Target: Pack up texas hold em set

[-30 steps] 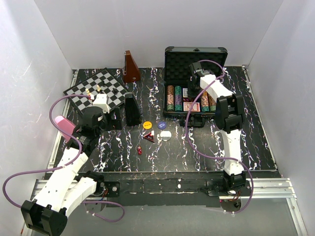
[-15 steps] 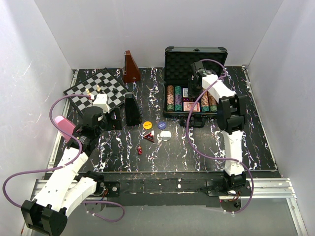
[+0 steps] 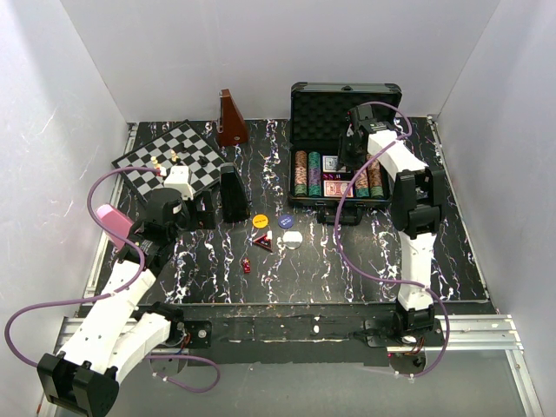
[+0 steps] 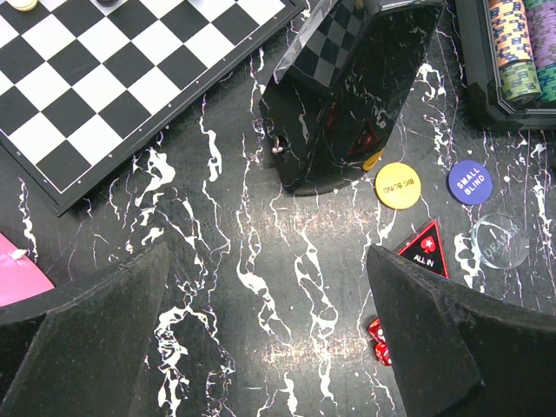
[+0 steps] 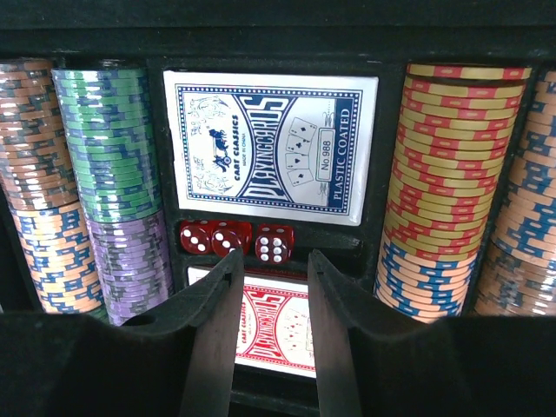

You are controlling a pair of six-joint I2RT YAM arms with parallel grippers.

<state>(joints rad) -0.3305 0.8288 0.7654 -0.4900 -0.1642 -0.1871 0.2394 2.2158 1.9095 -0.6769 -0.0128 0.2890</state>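
Observation:
The black case [image 3: 382,95] lies open at the back right, with striped chip rows [image 3: 306,172] in its foam. My right gripper [image 3: 346,167] hangs over its middle, open and empty. In the right wrist view its tips [image 5: 274,261] hover above a red card deck [image 5: 276,326], just short of three red dice [image 5: 230,239] and a blue deck [image 5: 271,146]. On the table lie a yellow button [image 4: 398,185], a blue button [image 4: 470,182], a clear-white button [image 4: 499,240], a triangular "all in" marker [image 4: 426,250] and two red dice [image 4: 378,340]. My left gripper [image 4: 268,261] is open and empty above bare table.
A black-and-white chessboard [image 3: 169,161] with a few pieces lies at the back left. A brown pyramid-shaped object [image 3: 230,120] stands to the right of it. A tall black wedge-shaped object [image 4: 347,95] stands just left of the buttons. A pink thing [image 3: 113,221] sits by the left arm.
My right arm has risen a little over the case. The left arm and the loose pieces on the table have not moved.

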